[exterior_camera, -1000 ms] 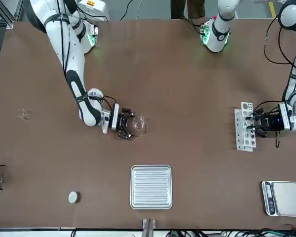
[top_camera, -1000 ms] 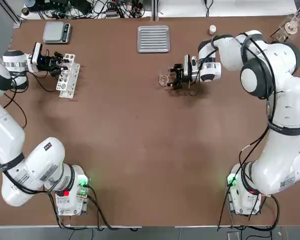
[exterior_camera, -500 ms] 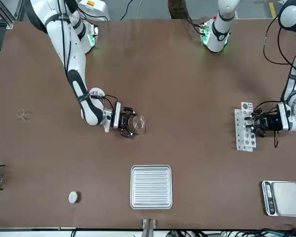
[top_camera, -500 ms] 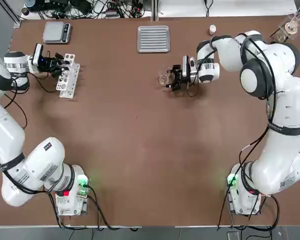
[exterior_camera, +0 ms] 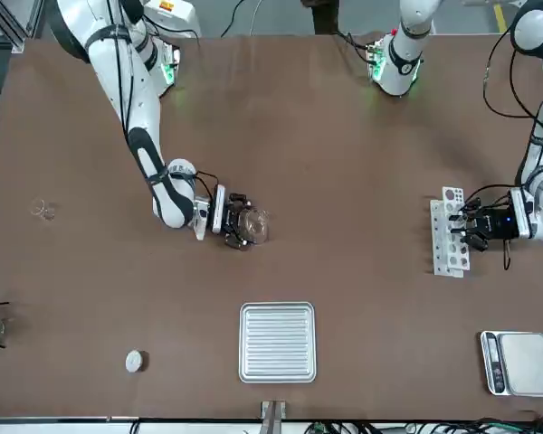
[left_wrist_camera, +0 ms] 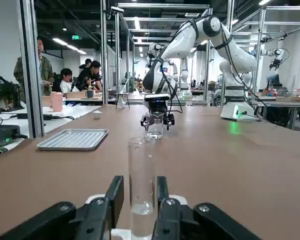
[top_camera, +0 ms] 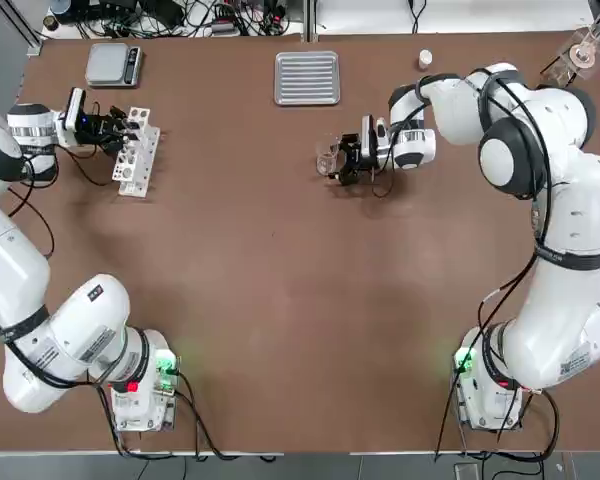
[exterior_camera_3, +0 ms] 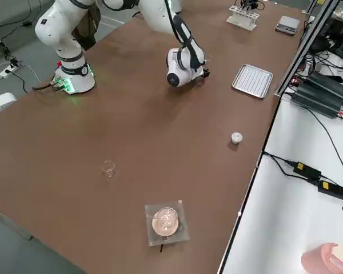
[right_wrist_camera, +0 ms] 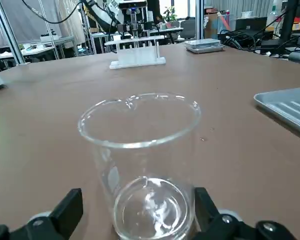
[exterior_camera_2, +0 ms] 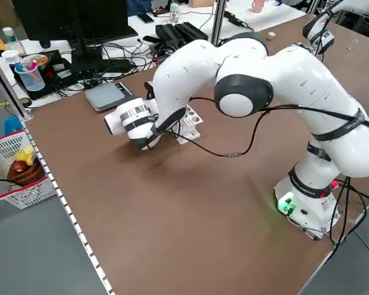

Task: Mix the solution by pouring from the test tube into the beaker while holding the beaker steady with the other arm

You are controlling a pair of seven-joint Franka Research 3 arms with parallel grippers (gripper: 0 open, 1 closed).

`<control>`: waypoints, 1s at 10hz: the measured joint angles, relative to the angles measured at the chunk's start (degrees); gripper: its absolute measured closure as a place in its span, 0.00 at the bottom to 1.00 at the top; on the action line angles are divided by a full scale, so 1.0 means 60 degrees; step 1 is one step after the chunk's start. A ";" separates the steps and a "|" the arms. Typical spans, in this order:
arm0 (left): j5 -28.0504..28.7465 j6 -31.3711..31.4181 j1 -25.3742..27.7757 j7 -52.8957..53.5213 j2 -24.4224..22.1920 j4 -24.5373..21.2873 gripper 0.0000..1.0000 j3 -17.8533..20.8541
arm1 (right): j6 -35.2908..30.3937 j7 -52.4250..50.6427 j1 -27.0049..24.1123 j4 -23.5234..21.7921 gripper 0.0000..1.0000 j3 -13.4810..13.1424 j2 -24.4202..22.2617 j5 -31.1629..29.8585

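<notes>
The clear glass beaker with a round rim (right_wrist_camera: 145, 145) stands upright on the brown counter (top_camera: 280, 300), out in front of the right arm and on the side toward the left arm. The right claw (right_wrist_camera: 140, 200) is low around it, its two black fingers apart, one on either side of the glass; a gap shows between one finger and the wall, while the other is right beside it.

The left claw (left_wrist_camera: 141, 187) is at the white perforated rack (top_camera: 138, 155), well apart from the beaker. The slim clear glass test tube (left_wrist_camera: 141, 175) is upright at this claw, with clear liquid in its lower part; whether the claw is clamped on it, I cannot tell.

A ribbed silver metal tray (exterior_camera: 277, 343) lies flat on the counter, and a silver-and-grey scale (exterior_camera: 519, 363) is near the edge across from the robot. A small white round cap (exterior_camera: 134, 362) and a tiny clear glass vessel (exterior_camera_3: 108, 168) are on the right arm's side of the counter.
</notes>
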 joint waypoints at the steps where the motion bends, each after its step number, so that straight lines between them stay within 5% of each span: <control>1: 0.0000 0.0000 0.0012 0.0000 0.0000 0.0001 0.63 0.0012 | 0.0001 -0.0008 0.0000 0.0022 0.05 0.0002 0.0017 0.0001; 3: -0.0001 0.0000 0.0033 0.0000 0.0000 0.0004 0.64 0.0016 | -0.0003 -0.0033 -0.0001 0.0087 0.26 0.0003 0.0028 0.0009; 8: -0.0009 -0.0005 0.0033 0.0000 0.0000 0.0007 0.77 0.0017 | -0.0002 -0.0067 -0.0002 0.0102 0.27 0.0003 0.0029 0.0016; 10: -0.0009 -0.0034 0.0035 0.0000 -0.0001 0.0016 0.78 0.0022 | -0.0002 -0.0081 -0.0004 0.0114 0.37 0.0002 0.0030 0.0025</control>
